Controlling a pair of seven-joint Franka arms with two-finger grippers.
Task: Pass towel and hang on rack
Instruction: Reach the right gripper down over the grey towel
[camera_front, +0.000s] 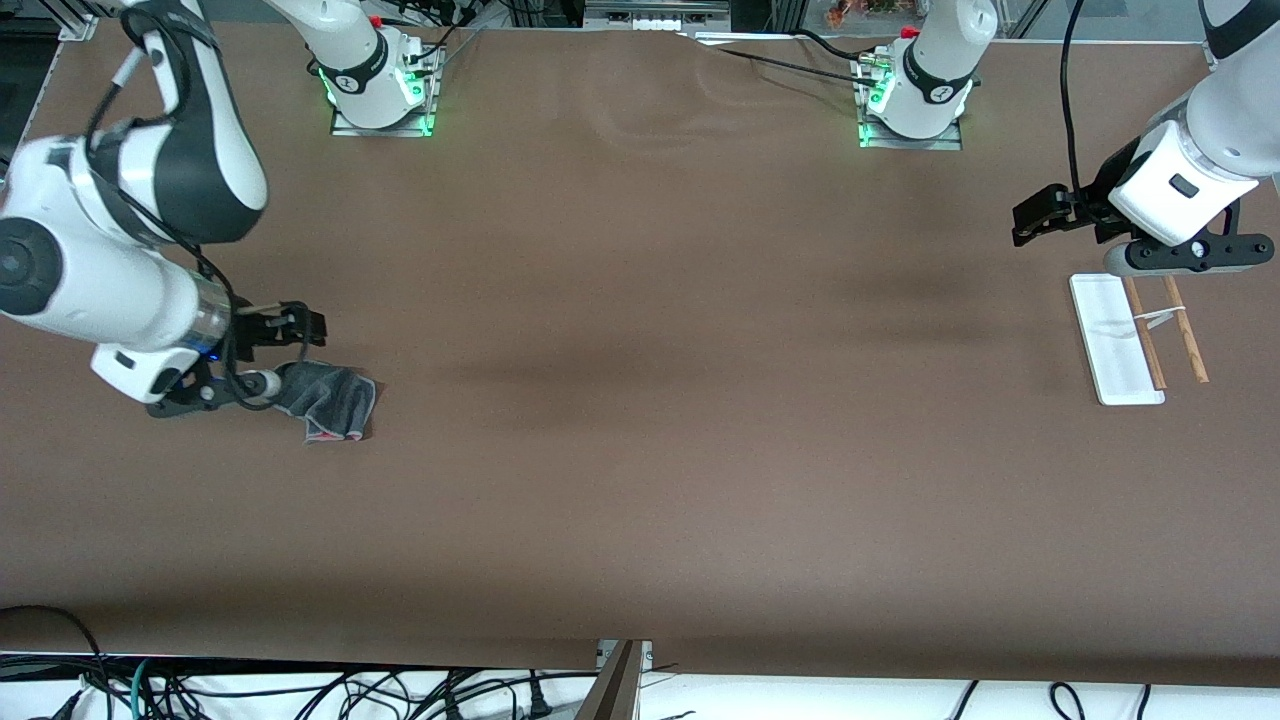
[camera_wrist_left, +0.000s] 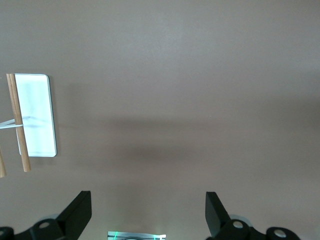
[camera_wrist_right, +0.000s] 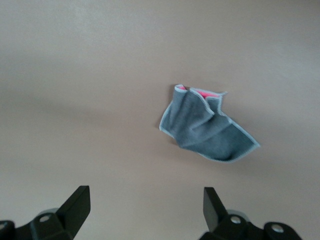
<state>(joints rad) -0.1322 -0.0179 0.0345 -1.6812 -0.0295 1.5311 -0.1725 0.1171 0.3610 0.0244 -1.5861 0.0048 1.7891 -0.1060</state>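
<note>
At the right arm's end of the table, the towel (camera_front: 330, 400) lies crumpled beneath the spread-jawed, empty right gripper (camera_front: 285, 350), while the left gripper (camera_front: 1040, 220), equally spread, waits beside the rack (camera_front: 1115, 340) to receive it.

No legible text, labels or numbers, seemingly

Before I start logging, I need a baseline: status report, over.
Both hands open: right hand over dark grey cloth towel, left hand up beside white-based wooden-rod rack. Towel crumpled flat on brown table, not gripped. Nothing between them.
</note>
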